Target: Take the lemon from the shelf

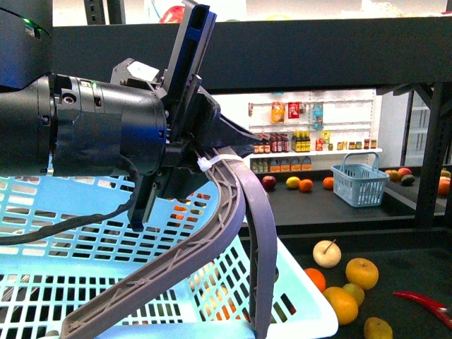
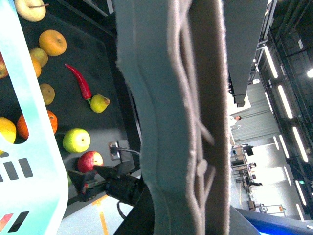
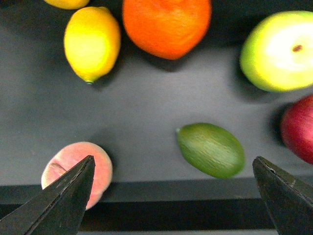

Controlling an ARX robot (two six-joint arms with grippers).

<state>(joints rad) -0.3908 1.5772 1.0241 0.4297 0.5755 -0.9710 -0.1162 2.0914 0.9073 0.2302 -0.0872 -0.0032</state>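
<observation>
Left gripper (image 1: 212,150): centre-left of the front frame, at the grey handle (image 1: 240,205) of the light-blue basket (image 1: 85,240). The handle runs through the jaws and a white tie (image 1: 205,164) sits at the joint. The pads are hidden, so I cannot tell how firmly they close.
Basket: fills the lower left of the front frame and blocks the tier behind it, so the lemon cannot be picked out there.
Shelf (image 1: 424,265): black tiers across the right of the front frame, with loose fruit and a red chilli (image 1: 424,305) at lower right.
Right gripper (image 3: 172,161): jaws spread wide with nothing between them, hovering over the shelf's front lip.
Peach (image 3: 73,164): just beside one fingertip, near the lip.
Lemon (image 3: 92,43): lying on the dark tier beyond the fingertips, just beside an orange (image 3: 166,24). It is off the jaws' centre line, towards the peach-side finger.
Lime (image 3: 211,149): the fruit nearest the gap between the jaws.
Green apple (image 3: 279,49), red apple (image 3: 298,129): towards the other finger.
Risk, wrong fruit: closing from this position would likely take the lime.
Risk, crowding: jaws this wide could catch the orange or push the peach off the lip.
Risk, rolling: a glancing finger could send the rounded lemon away.
</observation>
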